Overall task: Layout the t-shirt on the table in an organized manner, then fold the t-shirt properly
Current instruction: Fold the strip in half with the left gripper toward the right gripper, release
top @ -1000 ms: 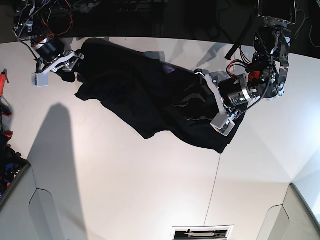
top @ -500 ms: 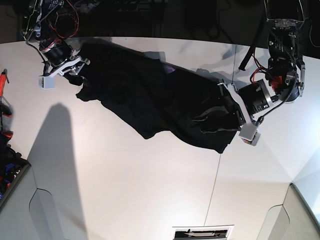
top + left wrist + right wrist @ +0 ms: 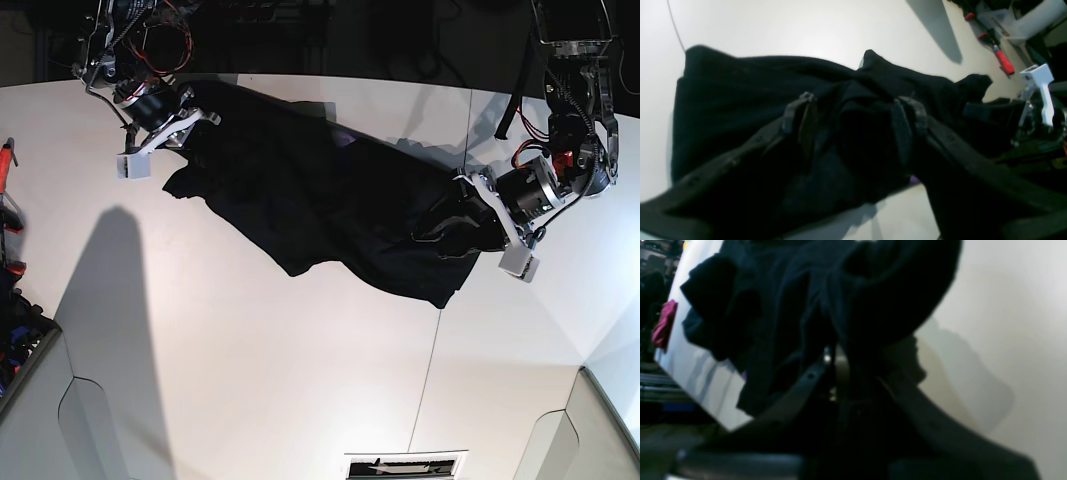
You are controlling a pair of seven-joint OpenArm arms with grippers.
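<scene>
The black t-shirt (image 3: 310, 200) lies crumpled in a diagonal band across the back of the white table (image 3: 250, 350). My right gripper (image 3: 190, 135) is at the shirt's upper left end. In the right wrist view its fingers (image 3: 836, 365) are pressed together on a fold of the t-shirt (image 3: 780, 290). My left gripper (image 3: 452, 225) is well above the shirt's right end. In the left wrist view the left gripper (image 3: 855, 116) stands part open, with a hump of the t-shirt (image 3: 740, 100) between its fingers (image 3: 805, 113).
Red-handled tools (image 3: 8, 160) lie at the table's left edge and also show as red-handled tools (image 3: 1002, 60) in the left wrist view. A thin dark seam (image 3: 430, 370) runs toward the front. A slotted panel (image 3: 405, 465) sits at the front edge. A magenta object (image 3: 663, 323) lies beyond the table.
My right gripper moved right along the shirt's left end and closed on the cloth. My left arm swung right to the shirt's right end, jaws still part open.
</scene>
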